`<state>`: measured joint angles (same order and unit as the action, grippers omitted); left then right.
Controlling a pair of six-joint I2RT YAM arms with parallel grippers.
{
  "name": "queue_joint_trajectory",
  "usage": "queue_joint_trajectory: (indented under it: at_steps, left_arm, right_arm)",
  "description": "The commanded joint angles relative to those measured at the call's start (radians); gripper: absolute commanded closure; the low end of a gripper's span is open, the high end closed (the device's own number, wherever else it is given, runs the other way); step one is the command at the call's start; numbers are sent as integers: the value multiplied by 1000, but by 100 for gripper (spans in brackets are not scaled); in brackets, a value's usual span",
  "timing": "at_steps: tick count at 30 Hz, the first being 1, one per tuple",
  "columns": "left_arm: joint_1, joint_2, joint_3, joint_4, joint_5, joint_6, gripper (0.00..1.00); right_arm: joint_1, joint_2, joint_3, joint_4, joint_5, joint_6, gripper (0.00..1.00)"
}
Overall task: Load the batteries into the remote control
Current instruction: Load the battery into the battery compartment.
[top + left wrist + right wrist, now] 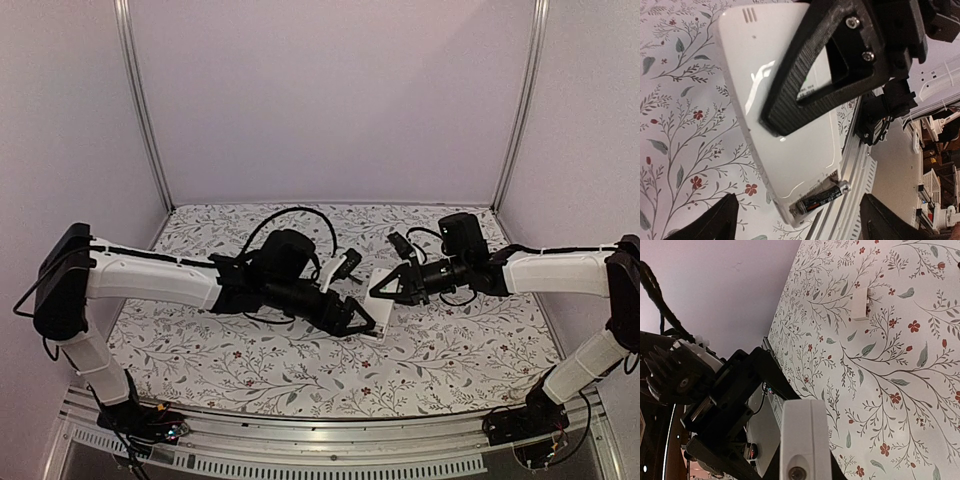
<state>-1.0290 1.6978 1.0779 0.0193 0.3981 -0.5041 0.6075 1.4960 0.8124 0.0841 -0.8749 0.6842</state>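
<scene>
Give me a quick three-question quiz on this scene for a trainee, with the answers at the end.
1. True or false: the left gripper is clamped on the remote control.
2. Which side of the remote faces the left wrist camera? A) the button face B) the plain back C) a narrow edge only
3. Fill in: a ____ lies in the open compartment at the remote's end.
Key: 1 false, it is open and the right gripper holds the remote; 2 B; 3 battery.
</scene>
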Motion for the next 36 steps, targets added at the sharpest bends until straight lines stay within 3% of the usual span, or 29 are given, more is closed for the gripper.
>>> queue_joint_trajectory:
  at_steps: [1, 13, 36]
  left_arm:
    - [-17, 37, -10, 104, 62, -117, 17]
    - [-55, 91, 36, 110, 69, -131, 20]
    - [-56, 117, 77, 69, 47, -132, 44]
  right_arm:
    - [-1, 12, 31, 36, -6, 14, 100]
    - [-3, 26, 28, 40, 9, 20, 100]
    - [-4, 20, 21, 42, 11, 23, 100]
